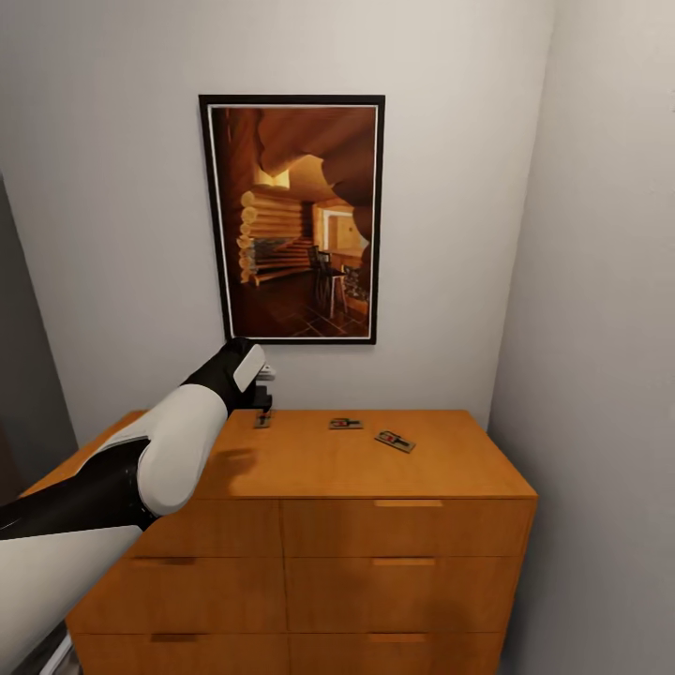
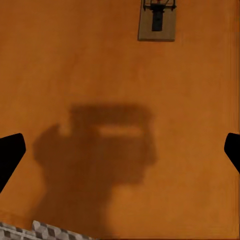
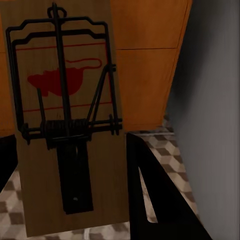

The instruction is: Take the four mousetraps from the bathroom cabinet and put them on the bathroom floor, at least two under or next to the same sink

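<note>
Against the wall, your left gripper (image 1: pixel 263 397) hung spread above the cabinet (image 1: pixel 319 464); two mousetraps (image 1: pixel 345 424) lay centre-frame. Your right gripper (image 3: pixel 70 190) clenched another mousetrap (image 3: pixel 65 100), no readable writing.

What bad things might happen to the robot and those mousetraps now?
The left gripper hangs open above the cabinet top, close by one mousetrap; a sloppy reach might nudge it instead of gripping it. The right gripper holds a mousetrap over the tiled floor, so a slip could drop it. Two more traps lie near the back and could get knocked.
</note>
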Controlling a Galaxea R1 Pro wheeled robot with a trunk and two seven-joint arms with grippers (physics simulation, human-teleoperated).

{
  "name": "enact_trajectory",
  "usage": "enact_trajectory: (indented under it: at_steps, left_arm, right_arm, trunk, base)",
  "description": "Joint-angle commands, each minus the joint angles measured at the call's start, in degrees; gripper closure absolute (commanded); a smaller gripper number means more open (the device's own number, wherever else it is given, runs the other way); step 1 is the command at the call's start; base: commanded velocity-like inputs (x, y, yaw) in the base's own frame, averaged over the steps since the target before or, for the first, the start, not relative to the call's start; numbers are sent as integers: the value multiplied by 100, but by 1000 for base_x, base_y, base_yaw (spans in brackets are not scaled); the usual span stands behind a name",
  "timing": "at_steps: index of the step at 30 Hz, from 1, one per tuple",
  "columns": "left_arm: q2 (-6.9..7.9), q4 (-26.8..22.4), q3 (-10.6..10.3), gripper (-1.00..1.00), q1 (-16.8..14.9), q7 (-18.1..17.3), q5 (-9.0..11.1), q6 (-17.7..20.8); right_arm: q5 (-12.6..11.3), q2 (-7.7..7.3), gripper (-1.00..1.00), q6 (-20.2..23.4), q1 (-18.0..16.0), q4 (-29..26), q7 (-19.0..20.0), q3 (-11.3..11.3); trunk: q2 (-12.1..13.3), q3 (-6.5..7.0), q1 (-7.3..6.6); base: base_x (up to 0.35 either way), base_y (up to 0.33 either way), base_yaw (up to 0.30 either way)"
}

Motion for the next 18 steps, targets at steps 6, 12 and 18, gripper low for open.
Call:
enact_trajectory:
  at_steps: [6, 12, 18]
  left_arm:
    - [-2, -1, 30, -100, -3, 25, 3, 17]
    - [-2, 0, 30, -100, -3, 27, 0, 17]
    - [-2, 5, 30, -100, -3, 29, 0, 17]
  right_arm:
    - [-81, -3, 100, -3, 2, -10, 68, 17]
    - [-81, -3, 100, -3, 2, -10, 73, 17]
    - [-81, -3, 100, -3, 2, -10, 76, 18]
  trunk:
    - [-4, -6, 0]
    - [-4, -6, 0]
    - [-4, -6, 0]
  base:
    - [0, -30, 0]
    - [0, -3, 0]
    - [0, 0, 0]
